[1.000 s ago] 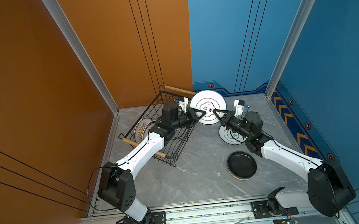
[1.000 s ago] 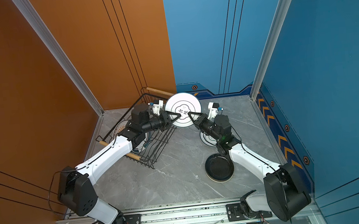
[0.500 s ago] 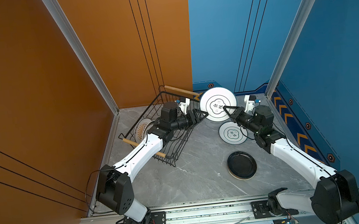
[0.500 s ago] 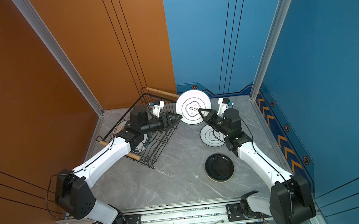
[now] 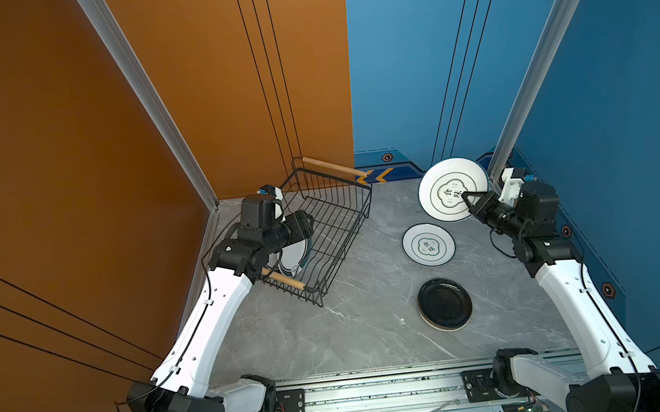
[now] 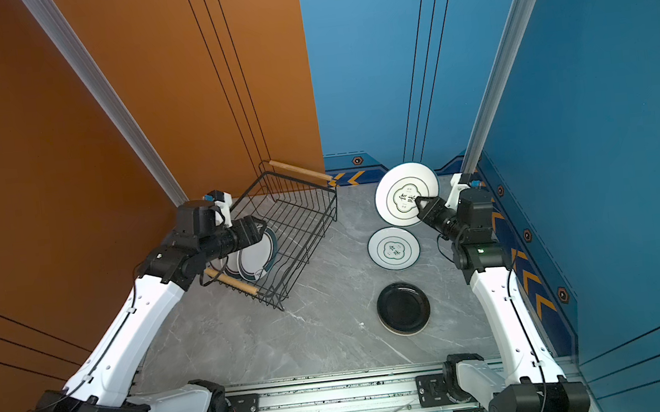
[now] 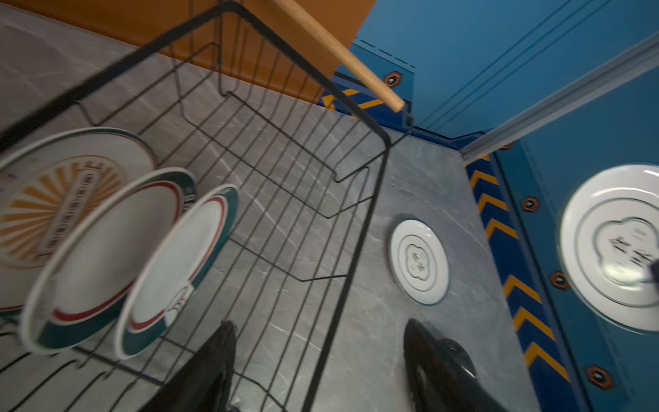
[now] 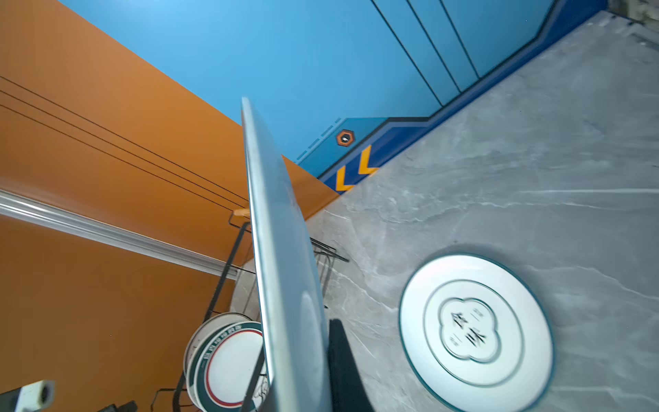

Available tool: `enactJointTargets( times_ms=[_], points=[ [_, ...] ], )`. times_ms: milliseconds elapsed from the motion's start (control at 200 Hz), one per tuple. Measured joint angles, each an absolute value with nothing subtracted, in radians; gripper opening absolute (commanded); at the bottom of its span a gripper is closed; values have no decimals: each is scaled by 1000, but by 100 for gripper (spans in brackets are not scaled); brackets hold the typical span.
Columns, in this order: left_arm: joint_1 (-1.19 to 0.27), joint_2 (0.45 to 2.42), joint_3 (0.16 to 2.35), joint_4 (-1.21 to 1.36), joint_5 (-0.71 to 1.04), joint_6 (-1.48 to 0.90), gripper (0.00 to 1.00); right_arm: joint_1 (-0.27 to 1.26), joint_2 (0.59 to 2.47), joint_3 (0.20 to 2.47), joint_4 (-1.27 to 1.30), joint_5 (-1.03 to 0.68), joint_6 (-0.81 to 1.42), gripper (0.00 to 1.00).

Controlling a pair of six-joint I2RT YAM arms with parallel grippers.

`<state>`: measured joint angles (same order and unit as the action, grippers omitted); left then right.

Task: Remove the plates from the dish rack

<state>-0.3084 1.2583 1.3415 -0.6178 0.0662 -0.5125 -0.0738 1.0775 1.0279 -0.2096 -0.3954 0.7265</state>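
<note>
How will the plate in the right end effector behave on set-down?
The white plate looks rigid and glossy, so probably slippery where the right end effector pinches its rim. Tilted on edge, it may pivot. Likely ceramic: could chip if dropped.

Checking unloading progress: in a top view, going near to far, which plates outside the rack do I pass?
black plate → lying white plate → held white plate, pinched upright in the right gripper
</note>
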Motion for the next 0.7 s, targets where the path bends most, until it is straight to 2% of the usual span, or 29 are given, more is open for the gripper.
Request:
enactJointTargets(
  times_ms=[70,95,130,330,345,375,701],
  points=[
    [-296,1258,1335,-661,-9,-485,78,-94,1086,1036,-273,-389,695,0],
    [-292,1259,1330,-674,-31,-475,84,-100,1090,1037,-290,-388,686,0],
    [-286,1259,1322,-690,-57,-461,85,-107,1101,1037,-314,-384,674,0],
    [-279,1297,1309,-737,-167,-419,85,-141,1199,1031,-385,-381,641,0],
    [-279,1301,1309,-738,-171,-416,92,-144,1209,1029,-387,-381,639,0],
    [-279,1308,1309,-739,-180,-408,100,-150,1228,1028,-391,-381,634,0],
    [-276,1379,1309,-745,-209,-377,98,-167,1386,1002,-396,-401,616,0]
  ],
)
